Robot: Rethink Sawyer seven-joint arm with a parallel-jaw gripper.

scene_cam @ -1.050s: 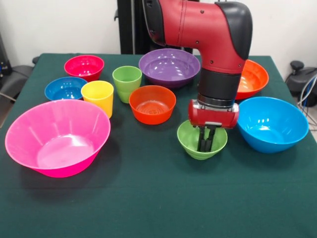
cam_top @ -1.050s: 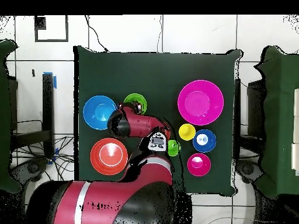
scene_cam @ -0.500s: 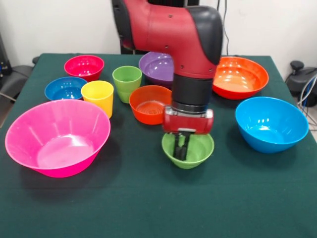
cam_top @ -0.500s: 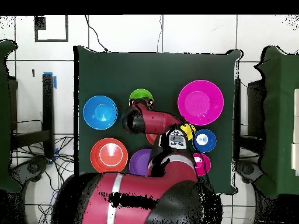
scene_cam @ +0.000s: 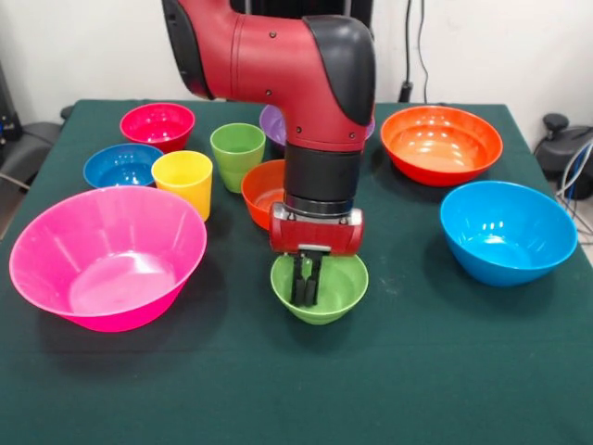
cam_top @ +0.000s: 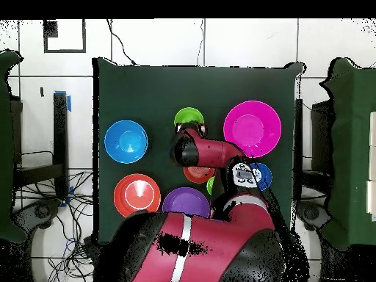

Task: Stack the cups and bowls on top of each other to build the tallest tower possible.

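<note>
Showing the large glossy pink plastic bowl [scene_cam: 107,255] empty at one end of the green-clothed table [scene_cam: 445,371]; the large light-blue bowl [scene_cam: 508,232] likewise held nothing. The small light-green bowl [scene_cam: 334,289] near mid-table contained the gripper [scene_cam: 306,287], clenched shut.

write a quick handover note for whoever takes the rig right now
Gripper: fingers down inside the small green bowl, seemingly shut.
Small orange-red bowl sits just behind it, half hidden by the arm.
Large light blue bowl, large orange, pink and purple bowls, both cups and the small red and dark blue bowls all stand apart on the table.
Done: nothing stacked yet.
Left: the whole tower.
</note>
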